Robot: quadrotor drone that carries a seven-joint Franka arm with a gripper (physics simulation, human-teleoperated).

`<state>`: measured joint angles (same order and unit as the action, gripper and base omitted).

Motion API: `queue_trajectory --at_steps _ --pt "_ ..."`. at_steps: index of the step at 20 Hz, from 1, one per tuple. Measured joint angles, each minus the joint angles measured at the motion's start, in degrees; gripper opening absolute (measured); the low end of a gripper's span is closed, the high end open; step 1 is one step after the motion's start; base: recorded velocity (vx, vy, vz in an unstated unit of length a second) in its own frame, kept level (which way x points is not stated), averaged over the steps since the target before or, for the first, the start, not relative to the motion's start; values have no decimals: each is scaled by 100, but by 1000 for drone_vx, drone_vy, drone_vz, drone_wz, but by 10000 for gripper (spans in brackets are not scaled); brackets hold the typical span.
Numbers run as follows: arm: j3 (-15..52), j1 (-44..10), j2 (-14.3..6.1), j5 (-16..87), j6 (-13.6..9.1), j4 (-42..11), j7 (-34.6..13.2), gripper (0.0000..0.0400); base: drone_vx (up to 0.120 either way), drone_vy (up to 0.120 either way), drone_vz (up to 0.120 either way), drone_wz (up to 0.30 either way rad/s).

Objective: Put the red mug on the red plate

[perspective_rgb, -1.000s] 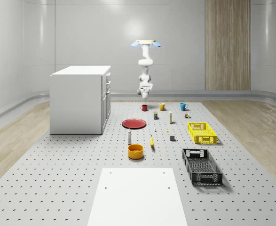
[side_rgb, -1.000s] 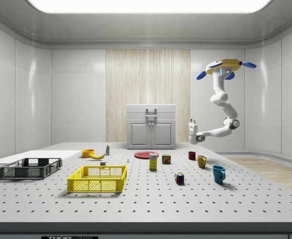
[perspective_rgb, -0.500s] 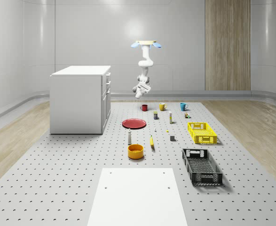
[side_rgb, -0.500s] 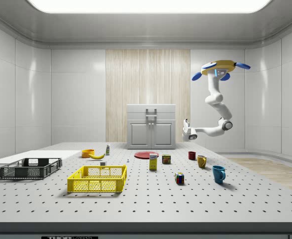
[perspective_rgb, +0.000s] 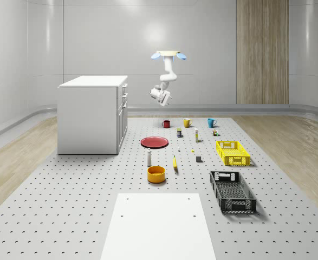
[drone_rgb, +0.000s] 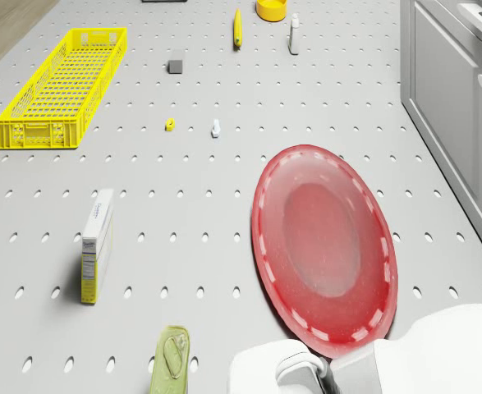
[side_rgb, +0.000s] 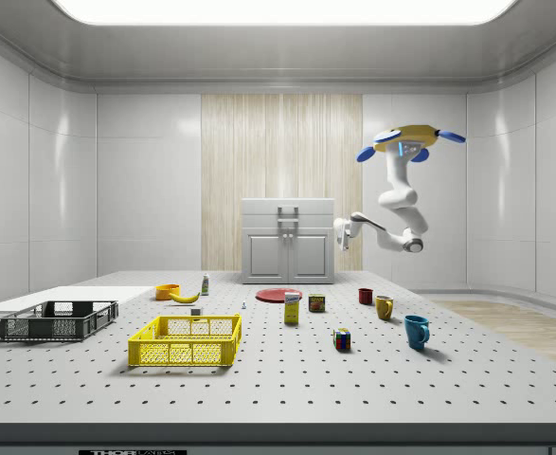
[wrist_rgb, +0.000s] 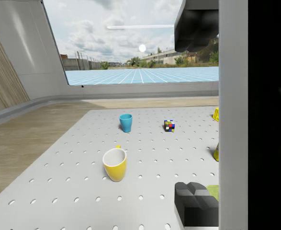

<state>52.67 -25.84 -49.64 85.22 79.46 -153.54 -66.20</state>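
Note:
The red mug [perspective_rgb: 166, 124] [side_rgb: 365, 296] stands on the perforated table, at the cabinet end of a row with a yellow mug [perspective_rgb: 186, 123] [wrist_rgb: 115, 163] and a blue mug [perspective_rgb: 211, 122] [wrist_rgb: 126, 122]. The red plate [perspective_rgb: 155, 142] [side_rgb: 278, 295] [drone_rgb: 323, 246] lies flat and bare nearer the whole-scene camera than the mug. The drone [perspective_rgb: 168, 54] [side_rgb: 410, 142] hovers high over the table's far end. Its arm bends down and sideways. My gripper [perspective_rgb: 157, 96] [side_rgb: 342, 235] [wrist_rgb: 181, 115] hangs open in the air, well above the red mug, with nothing between its fingers.
A white cabinet [perspective_rgb: 93, 114] stands at the whole-scene view's left of the plate. A yellow crate [perspective_rgb: 233, 152], a black crate [perspective_rgb: 232, 190], an orange bowl [perspective_rgb: 156, 173], a banana [perspective_rgb: 175, 162], a bottle [perspective_rgb: 149, 157], a Rubik's cube [wrist_rgb: 169, 125] and small boxes lie about the table.
The arm has swung the gripper up and toward the whole-scene view's left, away from above the red mug. The drone has drifted to the side view's left. Mug and plate are unmoved.

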Motion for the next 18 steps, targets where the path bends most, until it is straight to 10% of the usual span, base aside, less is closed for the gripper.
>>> queue_trajectory --at_steps 8,18 --pt "1362 -2179 -567 2432 -970 -1105 -1582 400 95 0 -115 0" --pt "1851 -3173 -1038 2841 -1267 -1237 -2245 400 -120 4 -100 0"
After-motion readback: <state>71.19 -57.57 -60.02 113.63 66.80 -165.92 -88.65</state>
